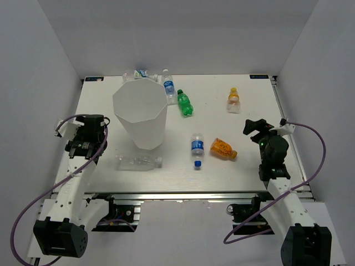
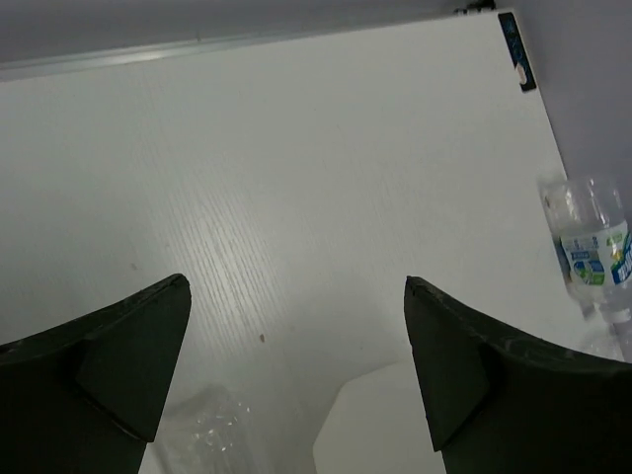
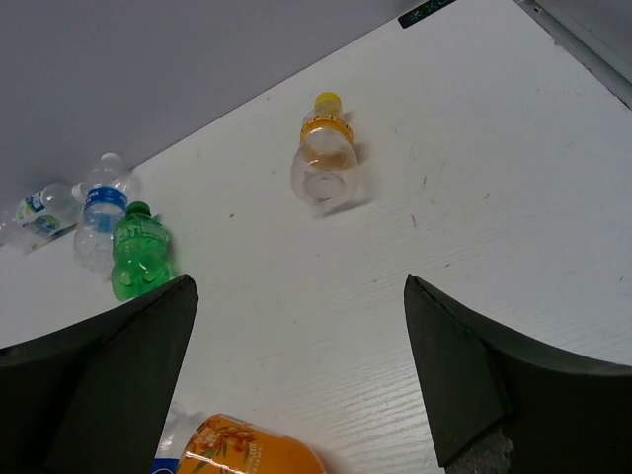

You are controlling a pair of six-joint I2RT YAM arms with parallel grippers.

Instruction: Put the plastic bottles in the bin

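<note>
Hovering claws wide, bottles lying loose around the bin

White worktop (image 1: 249, 166) is carrying everything. The bin (image 1: 145, 133) is standing upright left of centre, open rim up. Left claw (image 2: 296, 284) is hovering just left of the bin, fingers spread wide, gripping nothing. Right claw (image 3: 296, 284) is hovering near the right edge, also spread wide and gripping nothing.

All the bottles in view are on the worktop outside the bin:
- plain clear bottle (image 1: 137, 162) is lying in front of the bin's base
- blue-labelled bottle (image 1: 197, 148) is lying near centre
- orange bottle (image 1: 223, 148) is lying just beside it on the right
- green bottle (image 1: 184, 103) is lying right of the bin's rim
- second blue-labelled bottle (image 1: 168, 87) is lying just beside the green one, farther back
- yellow-capped orange bottle (image 1: 234, 100) is standing on the right, well apart from the rest
- small labelled bottle (image 1: 140, 73) is showing behind the bin at the far edge
</note>
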